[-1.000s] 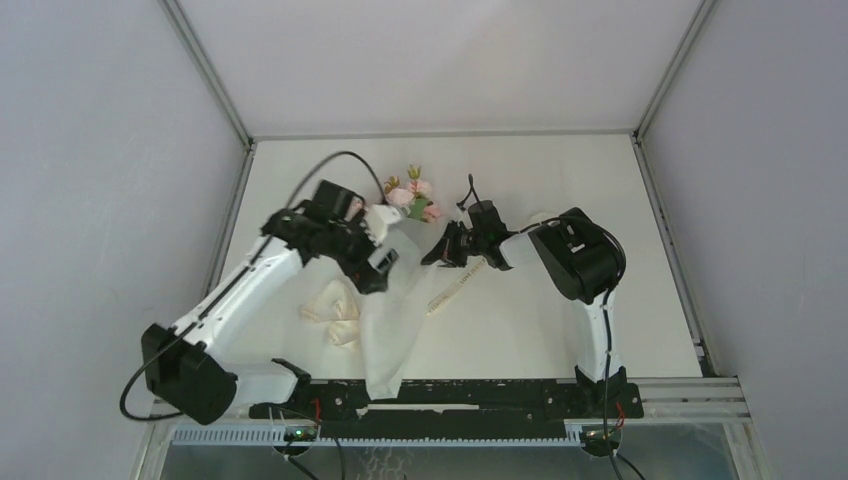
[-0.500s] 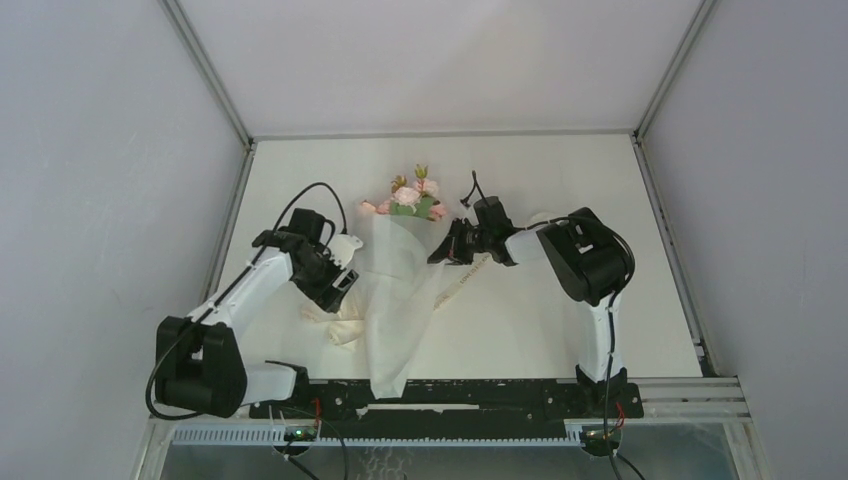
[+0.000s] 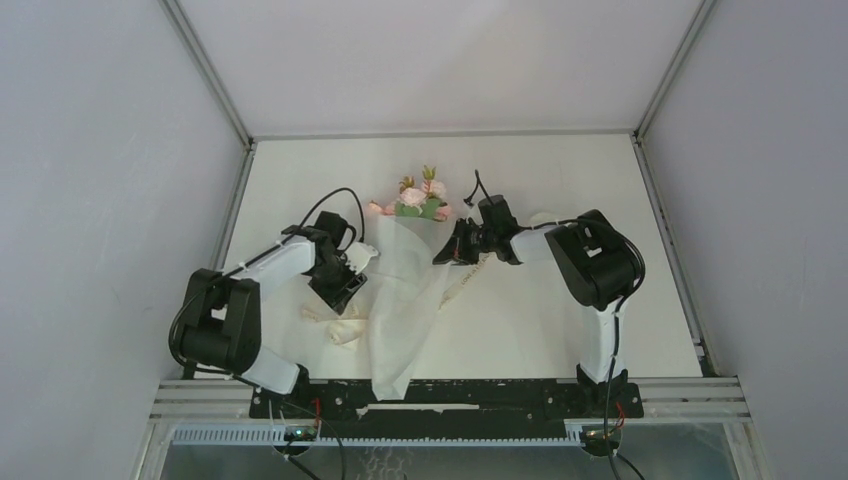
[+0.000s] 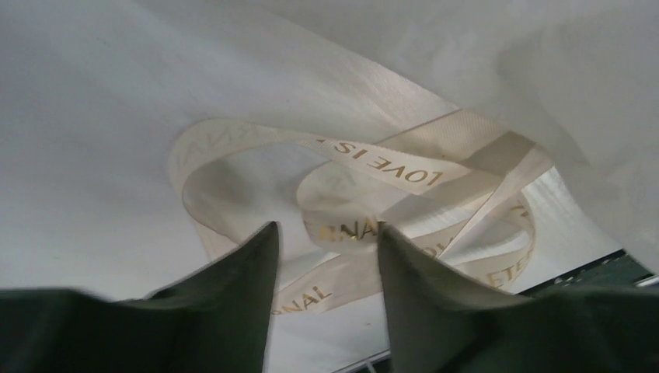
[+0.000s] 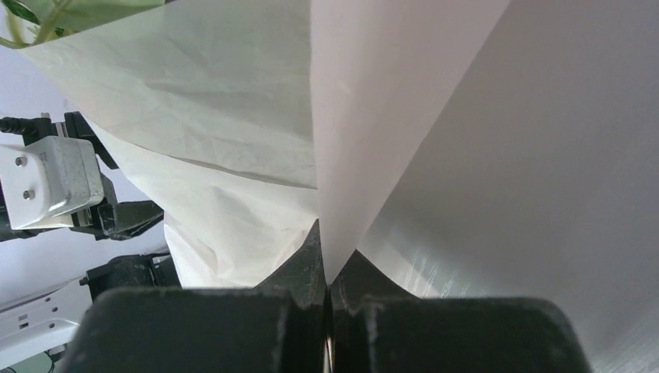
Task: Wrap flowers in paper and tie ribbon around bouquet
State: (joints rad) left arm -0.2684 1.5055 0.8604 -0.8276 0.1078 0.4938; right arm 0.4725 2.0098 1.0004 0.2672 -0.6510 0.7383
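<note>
My right gripper (image 5: pixel 326 264) is clamped on a fold of the paper (image 5: pixel 233 116) at the bouquet's (image 3: pixel 405 300) two o'clock edge, with the flowers (image 3: pixel 415 198) at its twelve o'clock end and the tip toward six. My left gripper (image 4: pixel 326 233) hovers, jaws apart, over the looped ribbon (image 4: pixel 381 159) at the bouquet's nine o'clock side. I can't tell whether the tips touch it.

Directly before the left tool (image 4: pixel 326 229), looped ribbon (image 4: pixel 373 163); paper (image 4: pixel 482 70) close on the right; bare table (image 4: pixel 78 194) alongside.
</note>
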